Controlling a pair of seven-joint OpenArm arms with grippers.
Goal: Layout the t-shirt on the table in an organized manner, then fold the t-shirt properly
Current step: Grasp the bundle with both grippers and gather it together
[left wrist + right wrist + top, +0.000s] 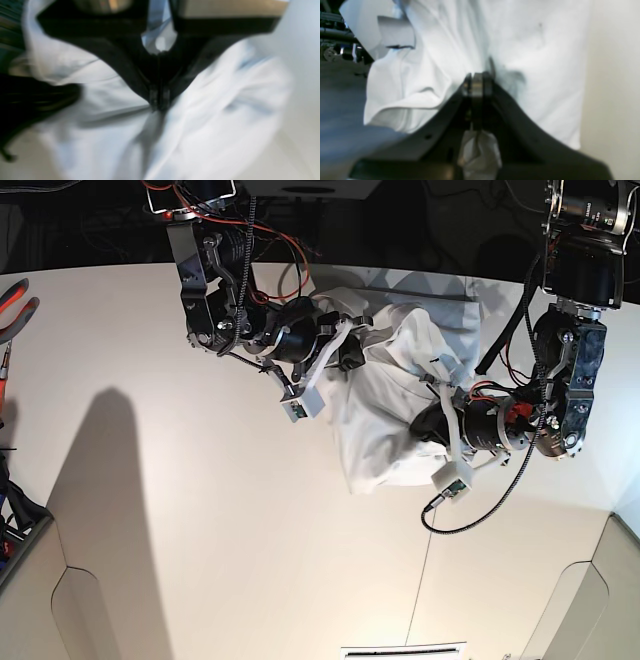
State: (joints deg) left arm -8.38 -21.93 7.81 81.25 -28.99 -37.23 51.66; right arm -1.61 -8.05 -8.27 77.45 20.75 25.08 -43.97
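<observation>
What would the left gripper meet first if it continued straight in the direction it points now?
The left gripper is shut on the t-shirt, so more cloth comes first, probably the table beneath, though depth is unclear.

One t-shirt (385, 420), one table (200, 530), two arms, and seemingly one pair of pliers (15, 305)

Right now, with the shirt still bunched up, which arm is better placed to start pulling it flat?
Neither alone: left gripper and right gripper are both shut on the t-shirt, at opposite sides of the bunch. Probably draw them apart together.
</observation>
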